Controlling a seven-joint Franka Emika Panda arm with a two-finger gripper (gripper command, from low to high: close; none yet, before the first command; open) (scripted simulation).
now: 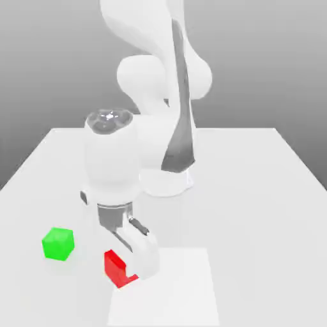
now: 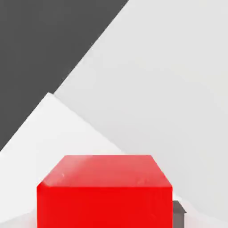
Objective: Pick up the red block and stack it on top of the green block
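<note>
Right up against the hand camera we've got the red block, square-on and close, with a dark fingertip peeking out at one side of it. That's the giveaway for us: the pincer is raised above the counter with the block sitting between its jaws, narrowed onto it, so we read this as the grasp already made. In the exterior view the arm folds low and forward, hand pointing straight down, which puts the fingers squarely on opposite faces. We'd call that a sensible hold for a cube.

The block looks to be held above the counter, clear of the paler square patch, so the lift has already begun. Over toward the exterior view's left sits the green block, near but clearly apart, top face free for stacking.
</note>
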